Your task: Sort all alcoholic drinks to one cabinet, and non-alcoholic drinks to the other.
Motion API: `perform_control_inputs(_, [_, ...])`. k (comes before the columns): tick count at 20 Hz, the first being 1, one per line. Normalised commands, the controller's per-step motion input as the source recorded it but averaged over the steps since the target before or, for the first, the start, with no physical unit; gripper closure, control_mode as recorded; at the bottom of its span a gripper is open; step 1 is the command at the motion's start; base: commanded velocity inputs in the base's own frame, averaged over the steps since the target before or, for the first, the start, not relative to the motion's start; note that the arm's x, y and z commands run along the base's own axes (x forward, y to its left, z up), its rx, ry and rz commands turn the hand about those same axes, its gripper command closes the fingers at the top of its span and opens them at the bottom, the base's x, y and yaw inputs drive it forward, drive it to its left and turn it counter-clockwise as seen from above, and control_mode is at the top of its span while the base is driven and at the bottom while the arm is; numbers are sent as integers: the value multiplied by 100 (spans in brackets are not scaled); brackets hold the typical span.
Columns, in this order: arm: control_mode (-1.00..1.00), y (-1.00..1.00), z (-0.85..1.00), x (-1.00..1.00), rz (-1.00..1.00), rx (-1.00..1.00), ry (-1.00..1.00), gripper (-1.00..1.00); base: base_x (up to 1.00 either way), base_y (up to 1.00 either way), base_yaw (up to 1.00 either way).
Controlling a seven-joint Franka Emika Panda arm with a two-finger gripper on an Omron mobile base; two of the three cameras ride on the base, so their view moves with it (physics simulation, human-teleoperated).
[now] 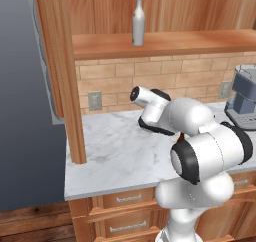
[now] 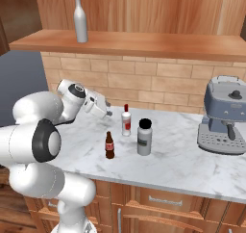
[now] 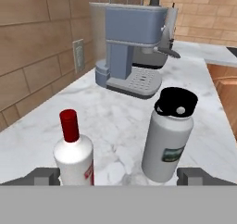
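Standing alone in the open cabinet (image 2: 134,44), silver-grey bottle (image 2: 80,19); claw (image 3: 118,176) spread before white bottle (image 3: 74,153)

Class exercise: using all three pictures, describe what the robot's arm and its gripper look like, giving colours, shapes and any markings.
The arm is glossy white, built of fat rounded segments joined by black rings, with round grey caps on the joint ends. The gripper has two small, blocky, dark grey fingertips. No cables, logos or other markings are visible.

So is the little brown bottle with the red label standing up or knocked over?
Standing up. The small dark brown bottle rests on its base on the white marble counter, red label around its middle.
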Motion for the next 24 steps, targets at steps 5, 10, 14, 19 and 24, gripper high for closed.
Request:
perform_control_inputs(5, [-100,0,-10,19,0,0,-1,-100,0,0,0])
perform_control_inputs(10, [-100,0,-1,14,0,0,0,-100,0,0,0])
perform_control_inputs(14, [-100,-4,-1,9,0,0,0,-100,0,0,0])
perform_control_inputs(19, [-100,-8,-4,11,0,0,0,-100,0,0,0])
perform_control_inputs(24, [-100,-11,-12,14,0,0,0,-100,0,0,0])
